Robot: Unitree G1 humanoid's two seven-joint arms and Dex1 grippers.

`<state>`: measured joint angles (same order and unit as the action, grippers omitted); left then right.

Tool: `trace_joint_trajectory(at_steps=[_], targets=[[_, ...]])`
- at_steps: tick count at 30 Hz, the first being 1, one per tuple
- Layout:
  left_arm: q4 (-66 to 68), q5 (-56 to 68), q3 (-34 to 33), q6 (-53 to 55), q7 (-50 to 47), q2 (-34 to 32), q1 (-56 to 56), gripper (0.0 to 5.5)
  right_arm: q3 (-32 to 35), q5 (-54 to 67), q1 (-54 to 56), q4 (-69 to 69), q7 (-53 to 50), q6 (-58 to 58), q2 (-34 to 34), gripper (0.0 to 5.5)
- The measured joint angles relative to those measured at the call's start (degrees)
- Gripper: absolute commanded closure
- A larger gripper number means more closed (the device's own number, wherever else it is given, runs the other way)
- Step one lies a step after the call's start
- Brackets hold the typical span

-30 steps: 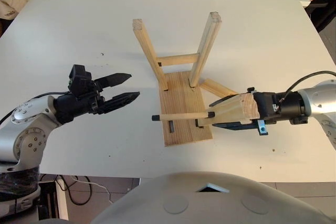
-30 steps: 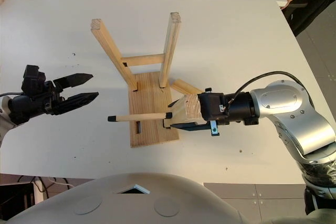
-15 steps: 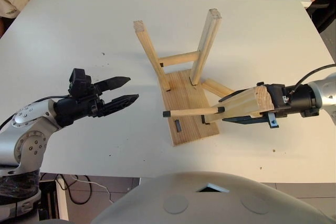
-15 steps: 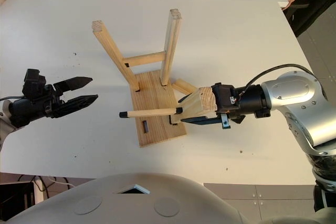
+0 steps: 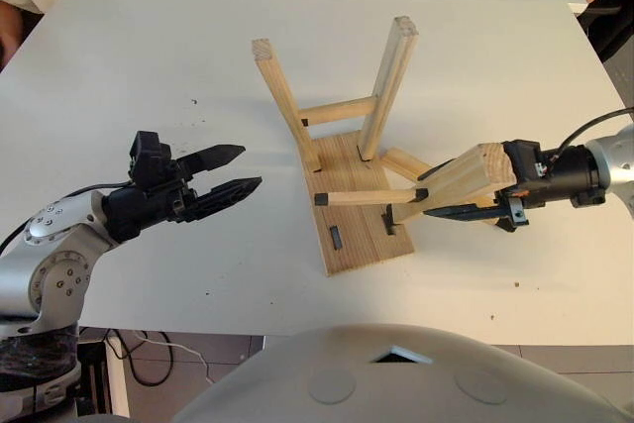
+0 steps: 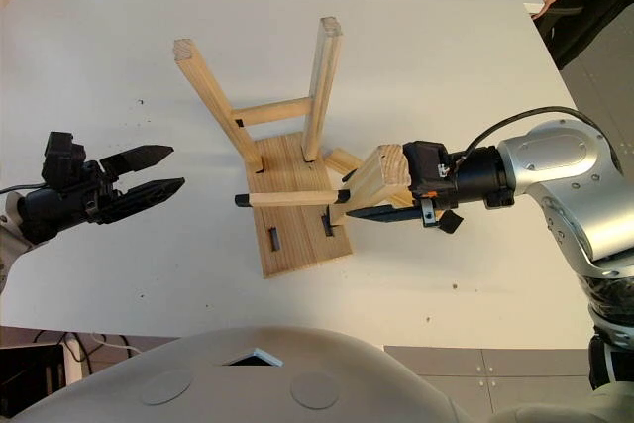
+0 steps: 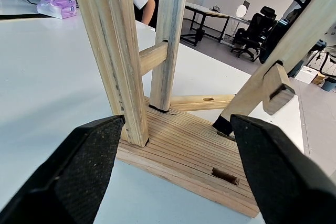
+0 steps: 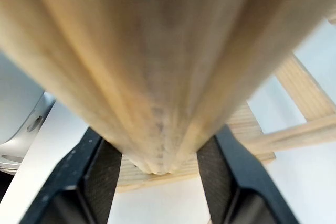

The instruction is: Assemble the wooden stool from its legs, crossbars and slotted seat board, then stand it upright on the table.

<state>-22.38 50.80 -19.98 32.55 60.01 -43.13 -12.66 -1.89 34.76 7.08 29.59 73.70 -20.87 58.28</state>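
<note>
The slotted seat board [image 5: 349,225] is lying flat on the worktop [image 5: 149,66], between the two pincers and nearer the right one. Two legs are standing up out of the board's end farthest from both pincers. The leaning leg [image 5: 282,101] is tilting toward the left pincer's side, and the straight leg [image 5: 386,86] is rising on the right pincer's side. A fixed crossbar [image 5: 337,111] is joining them partway up.

The right pincer [image 5: 433,195] is closing on a held leg [image 5: 456,180], with one black finger [image 8: 100,177] pressing on each side of it. This leg is slanting down from the pincer to the board's edge beside it. Whether its lower end is sitting in a slot cannot be told. A held crossbar [image 5: 365,197] is sticking out of this leg and hanging above the board, pointing toward the left pincer.

A loose leg [image 5: 404,162] is lying on the worktop just beyond the right pincer, beside the board.

The left pincer [image 5: 253,165] is hovering above the worktop, well apart from the board. Its fingers are spreading wide, gripping nothing, and pointing at the board
</note>
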Motion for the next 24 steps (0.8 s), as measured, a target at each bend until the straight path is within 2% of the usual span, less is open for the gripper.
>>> trace_joint_trajectory(at_steps=[11, 24], targets=[[-0.31, 0.00, 0.00, 0.05, 0.04, -0.01, -0.07, 1.77, 0.22, 0.36, -1.81, 1.85, 0.89, 1.43, 0.63, 3.48], [-0.88, 0.00, -0.01, 0.04, -0.17, 0.43, -1.34, 1.77, 0.12, 3.67, 0.58, 3.70, 0.92, -5.56, 0.69, 3.49]])
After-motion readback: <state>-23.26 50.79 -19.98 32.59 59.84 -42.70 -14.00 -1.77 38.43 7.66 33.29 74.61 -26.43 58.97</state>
